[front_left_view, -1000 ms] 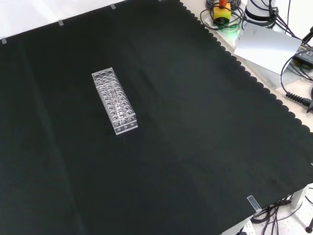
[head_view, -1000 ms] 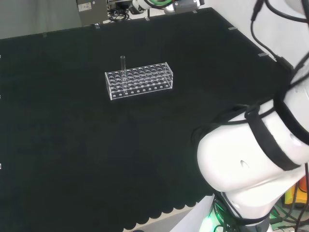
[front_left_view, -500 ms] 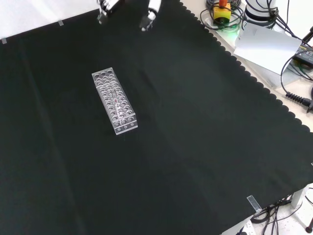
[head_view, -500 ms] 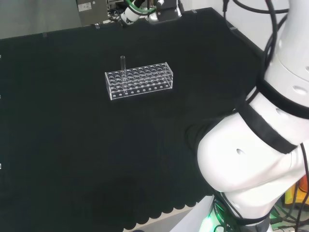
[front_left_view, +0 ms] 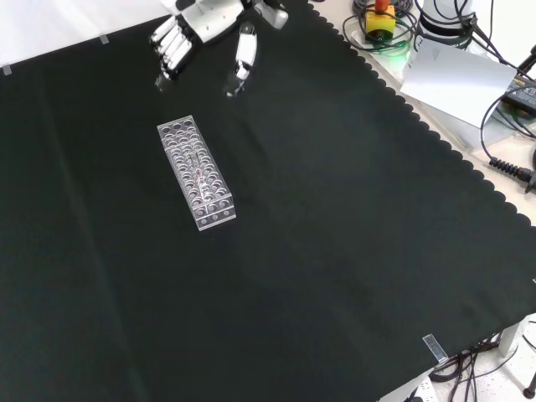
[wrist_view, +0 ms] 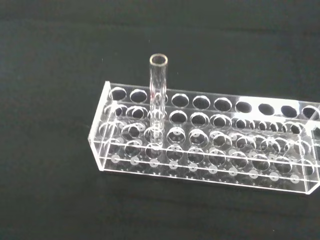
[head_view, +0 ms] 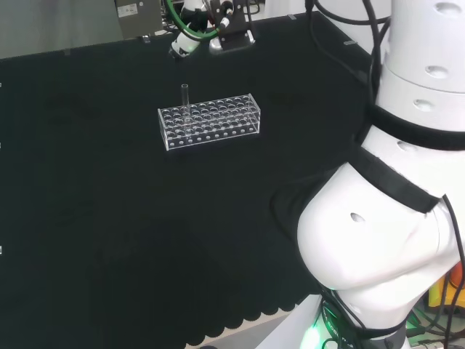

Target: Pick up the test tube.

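A clear test tube (head_view: 185, 102) stands upright in a clear plastic rack (head_view: 211, 122) near its left end in the head view. The wrist view has the test tube (wrist_view: 157, 100) close up, rising from a hole near one end of the rack (wrist_view: 215, 150); the other holes look empty. In the front view the rack (front_left_view: 198, 174) lies on the black cloth, and my hand (front_left_view: 203, 23) hovers beyond its far end, apart from it. Its fingers (front_left_view: 171, 52) are straight and the thumb (front_left_view: 244, 50) is spread, with nothing held. In the head view the hand (head_view: 187, 38) is behind the rack.
The arm's white links (head_view: 392, 218) fill the head view's right side. Off the cloth's scalloped edge in the front view lie cables, a yellow and red device (front_left_view: 381, 18) and a white sheet (front_left_view: 456, 74). Bare black cloth (front_left_view: 335, 251) surrounds the rack.
The hand has come in from the front view's top and moved down toward the rack's far end. The arm's links have swung in the head view. Rack and tube have not moved.
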Motion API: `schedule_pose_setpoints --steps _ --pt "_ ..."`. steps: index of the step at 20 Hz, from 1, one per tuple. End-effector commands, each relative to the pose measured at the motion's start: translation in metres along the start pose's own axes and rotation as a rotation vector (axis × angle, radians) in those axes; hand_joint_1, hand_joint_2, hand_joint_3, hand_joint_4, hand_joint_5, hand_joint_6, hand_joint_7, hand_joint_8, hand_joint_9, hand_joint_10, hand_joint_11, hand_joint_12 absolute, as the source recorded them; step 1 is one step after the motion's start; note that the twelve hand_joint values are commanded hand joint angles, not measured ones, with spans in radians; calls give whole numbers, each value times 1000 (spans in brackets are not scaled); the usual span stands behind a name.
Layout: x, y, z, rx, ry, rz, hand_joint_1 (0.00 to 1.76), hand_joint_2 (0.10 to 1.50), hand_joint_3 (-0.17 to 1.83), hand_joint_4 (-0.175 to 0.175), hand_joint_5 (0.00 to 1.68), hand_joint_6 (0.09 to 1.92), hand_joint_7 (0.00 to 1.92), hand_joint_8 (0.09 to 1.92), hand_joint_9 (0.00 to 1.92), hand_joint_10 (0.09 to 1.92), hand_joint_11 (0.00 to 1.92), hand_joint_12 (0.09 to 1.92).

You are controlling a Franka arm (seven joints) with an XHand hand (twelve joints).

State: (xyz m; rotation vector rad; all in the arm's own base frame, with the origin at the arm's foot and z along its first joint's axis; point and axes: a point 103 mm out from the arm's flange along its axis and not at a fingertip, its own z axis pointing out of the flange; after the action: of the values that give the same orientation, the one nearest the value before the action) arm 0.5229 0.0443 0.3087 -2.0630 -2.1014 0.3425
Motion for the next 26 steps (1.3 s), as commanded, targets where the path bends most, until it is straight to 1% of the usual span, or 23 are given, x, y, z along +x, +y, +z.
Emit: schedule_pose_setpoints --steps 1,7,14,19,23,26 --pt "3 25 24 28 -42 5 632 825 403 -105 410 87 422 846 351 917 123 1583" --pt "1 41 52 69 -62 4 645 821 418 -104 451 87 477 840 403 899 146 1572" --pt "3 63 79 111 -64 11 658 816 425 -103 467 90 513 843 428 892 161 1565" --pt "1 76 94 134 -95 25 663 815 429 -96 483 100 543 850 445 889 165 1559" --pt "-5 83 102 134 -88 42 678 808 440 -82 512 130 595 842 488 866 189 1539" --pt "-6 85 105 123 -85 46 708 789 460 -74 539 247 690 816 552 823 227 1515"
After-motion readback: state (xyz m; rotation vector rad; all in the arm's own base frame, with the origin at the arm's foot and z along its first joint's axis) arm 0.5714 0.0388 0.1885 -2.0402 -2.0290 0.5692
